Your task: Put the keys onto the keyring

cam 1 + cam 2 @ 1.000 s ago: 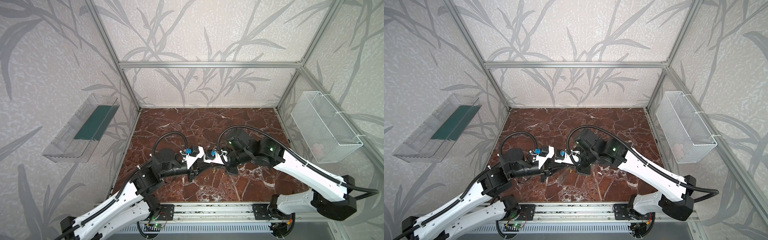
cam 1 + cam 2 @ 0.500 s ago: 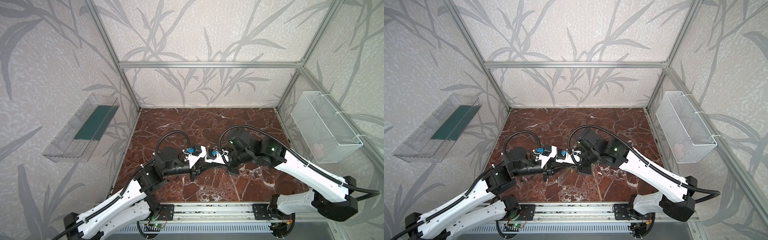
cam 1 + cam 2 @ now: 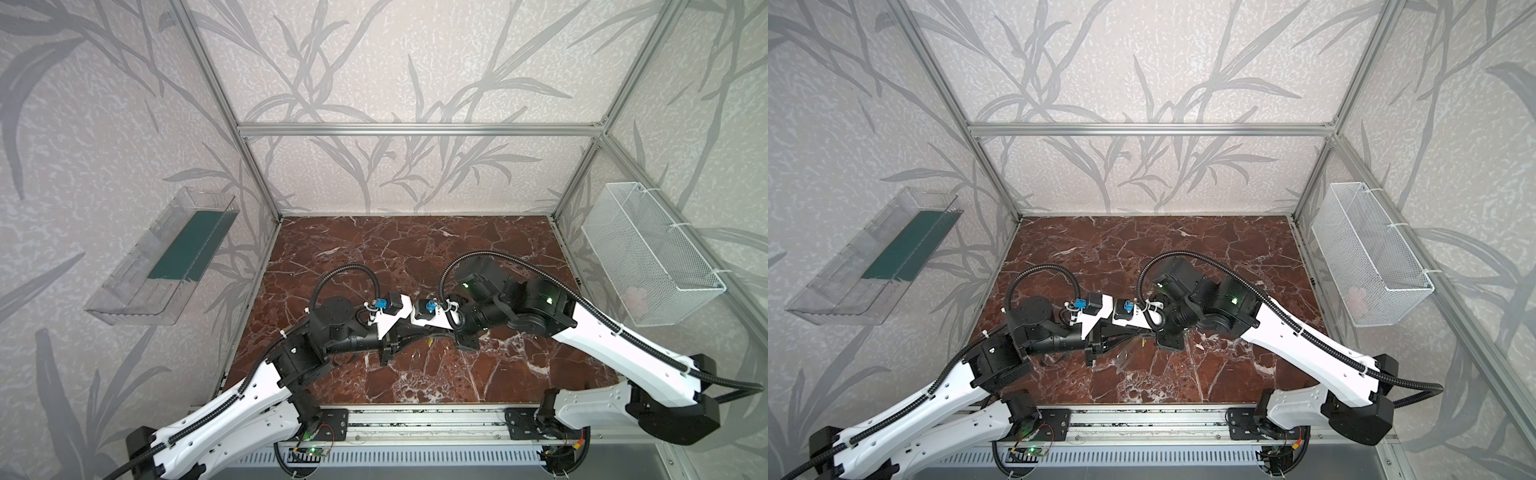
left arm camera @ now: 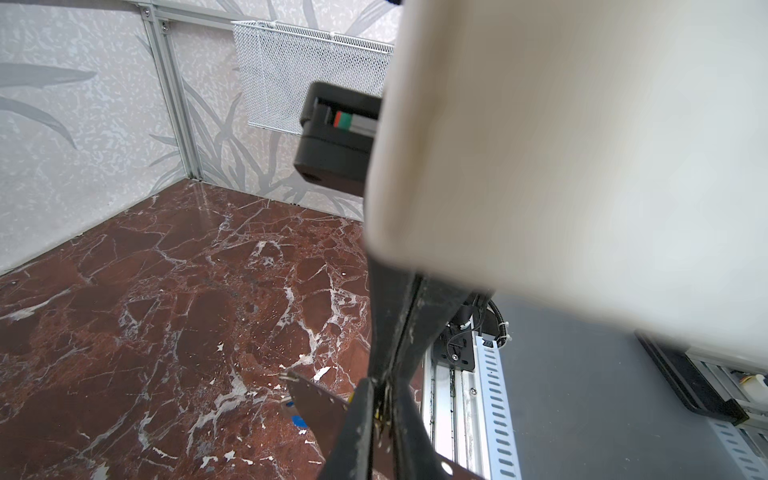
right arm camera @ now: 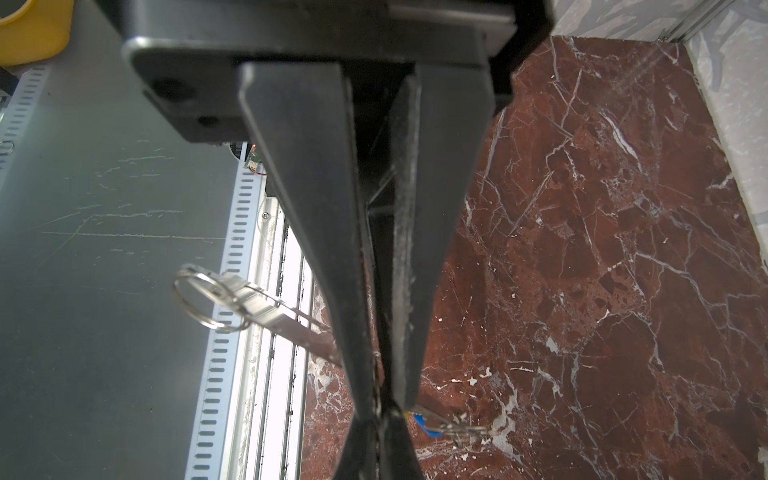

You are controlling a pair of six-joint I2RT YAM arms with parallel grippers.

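We see the left gripper [image 4: 380, 395] clamped on the keyring [image 4: 318, 405] over the middle of the table [image 3: 415, 249]. The right gripper [image 5: 380, 405] meets it tip to tip, jaws together, a blue key [image 5: 424, 424] just beside.

White arm links [image 3: 232, 411], black joints [image 3: 336, 316], corrugated black cables [image 3: 345, 270], green lights [image 3: 549, 299].

The left gripper [image 4: 378, 390] and right gripper [image 5: 382, 404] meet tip to tip above the middle of the counter [image 3: 415, 257], a little nearer its front edge than its back edge. The left one reaches in from the front left corner, the right one from the front right. The keyring [image 4: 316, 399] juts sideways from the meeting tips, raised off the counter; a key [image 5: 426, 427] sits just beside them, lower down. A rail [image 3: 415, 419] runs along the front edge. A tray [image 3: 166, 262] hangs on the left wall [image 3: 104, 145], a wire basket [image 3: 648, 257] on the right wall [image 3: 706, 145].
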